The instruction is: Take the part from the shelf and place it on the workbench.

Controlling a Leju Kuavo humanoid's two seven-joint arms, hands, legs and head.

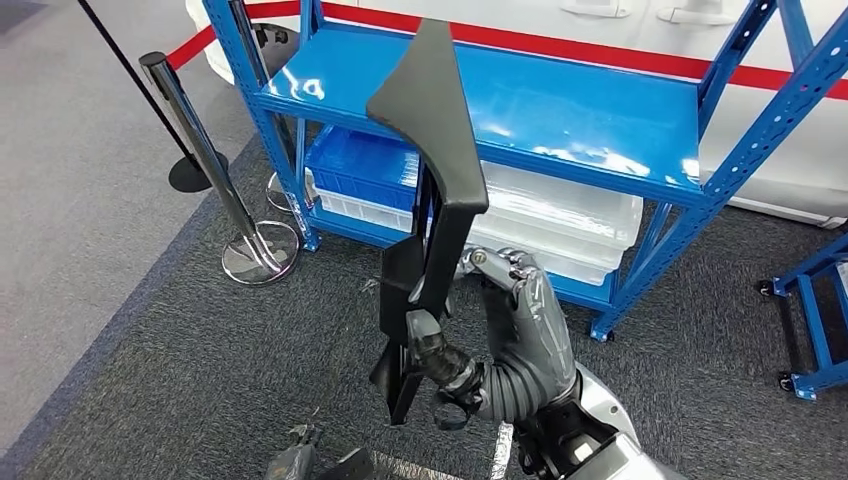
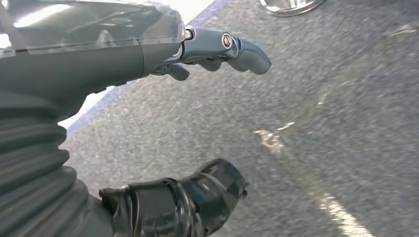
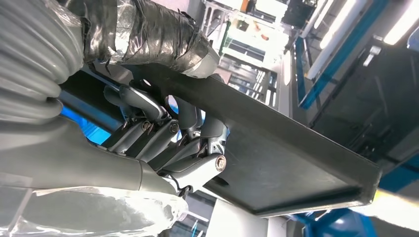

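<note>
Part [image 1: 432, 190], a long black angled panel, is gripped upright in the right hand [image 1: 500, 330], clear of the blue shelf [image 1: 560, 110]; left hand [image 2: 148, 98] hangs with fingers spread, holding nothing; carrying to the bench likely follows.

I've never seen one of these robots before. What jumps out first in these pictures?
A long black part held nearly upright in the middle of the head view, gripped by the robot's right hand. Behind it stands a bright blue shelf with a bare top level and plastic bins below. The left hand holds nothing, its fingers apart above grey carpet.
</note>
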